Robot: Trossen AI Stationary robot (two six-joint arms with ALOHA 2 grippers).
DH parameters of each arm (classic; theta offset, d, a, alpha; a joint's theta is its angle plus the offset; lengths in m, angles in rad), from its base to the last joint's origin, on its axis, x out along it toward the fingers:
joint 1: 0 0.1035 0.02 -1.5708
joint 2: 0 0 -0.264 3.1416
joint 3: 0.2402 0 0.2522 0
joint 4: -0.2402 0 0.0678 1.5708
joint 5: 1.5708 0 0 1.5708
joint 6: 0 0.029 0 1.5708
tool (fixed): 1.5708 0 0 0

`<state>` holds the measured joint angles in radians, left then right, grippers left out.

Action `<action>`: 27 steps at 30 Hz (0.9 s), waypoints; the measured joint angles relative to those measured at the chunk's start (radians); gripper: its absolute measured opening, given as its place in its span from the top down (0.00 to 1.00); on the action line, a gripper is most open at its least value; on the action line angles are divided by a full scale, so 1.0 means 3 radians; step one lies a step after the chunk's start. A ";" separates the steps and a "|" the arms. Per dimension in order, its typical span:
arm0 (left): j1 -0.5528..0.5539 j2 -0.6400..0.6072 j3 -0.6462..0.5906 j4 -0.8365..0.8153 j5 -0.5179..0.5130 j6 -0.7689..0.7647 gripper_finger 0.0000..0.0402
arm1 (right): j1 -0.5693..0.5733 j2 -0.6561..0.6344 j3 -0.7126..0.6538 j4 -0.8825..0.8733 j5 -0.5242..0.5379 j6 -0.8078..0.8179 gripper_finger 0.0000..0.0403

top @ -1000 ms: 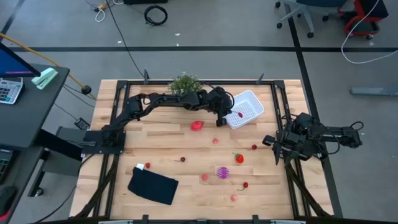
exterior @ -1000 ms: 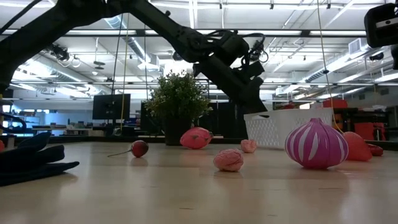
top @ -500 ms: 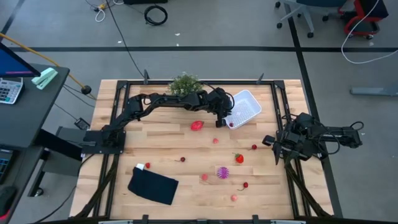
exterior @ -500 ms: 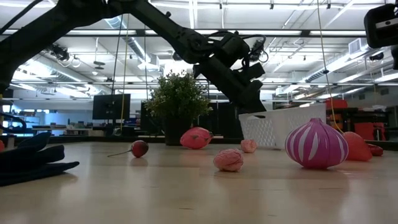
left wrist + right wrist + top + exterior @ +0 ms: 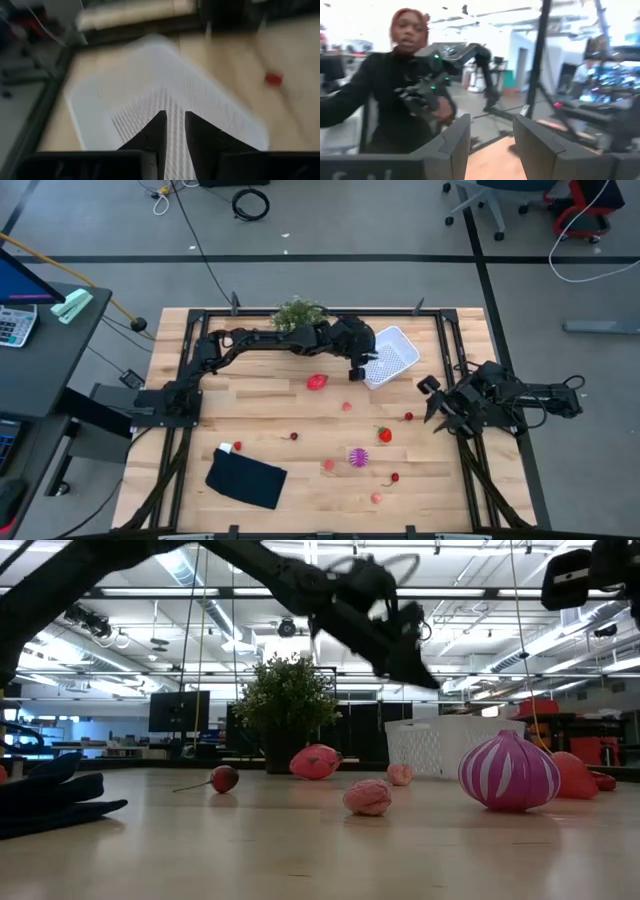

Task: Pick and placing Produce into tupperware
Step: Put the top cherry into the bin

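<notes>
The white basket (image 5: pixel 394 356) sits flat on the table at the far right; it also shows in the low view (image 5: pixel 455 746) and the left wrist view (image 5: pixel 125 100). My left gripper (image 5: pixel 358 367) hovers above the basket's near-left corner with a narrow gap between its fingers (image 5: pixel 173 122) and holds nothing. Toy fruits lie loose on the table: a big pink-red one (image 5: pixel 317 382), a strawberry (image 5: pixel 384 434), a spiky purple piece (image 5: pixel 358 456) and small cherries (image 5: pixel 409 417). My right gripper (image 5: pixel 430 395) is open and empty, raised at the table's right edge.
A bushy green potted plant (image 5: pixel 297 313) stands at the far edge beside my left arm. A dark blue folded cloth (image 5: pixel 246 478) lies near the front left. A person in dark clothes (image 5: pixel 395 100) stands in the room beyond the table.
My left gripper has risen from the basket's near-left corner. The basket, which stood tilted with its right side raised, now lies level on the table. My right gripper has lifted and swung a little toward the table's left.
</notes>
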<state>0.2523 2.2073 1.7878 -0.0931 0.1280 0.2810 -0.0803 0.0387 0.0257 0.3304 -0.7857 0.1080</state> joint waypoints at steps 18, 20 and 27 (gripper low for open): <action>-0.0046 -0.1639 0.0005 -0.0800 0.0002 0.0008 0.79 | 0.0000 0.0027 0.0000 0.1151 0.0419 0.0164 0.61; -0.0047 -0.1799 0.0004 -0.1024 0.0002 -0.0007 0.80 | 0.0000 0.0087 0.0030 0.1052 0.0785 0.0395 0.61; -0.0071 -0.2222 0.0005 -0.1996 0.0003 -0.0333 0.81 | 0.0000 0.0655 0.0691 -0.0248 0.1623 0.0817 0.61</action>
<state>0.2310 1.5407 1.7893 -0.6920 0.1287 0.1811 -0.0803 0.2354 0.2329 0.2560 -0.2989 0.3532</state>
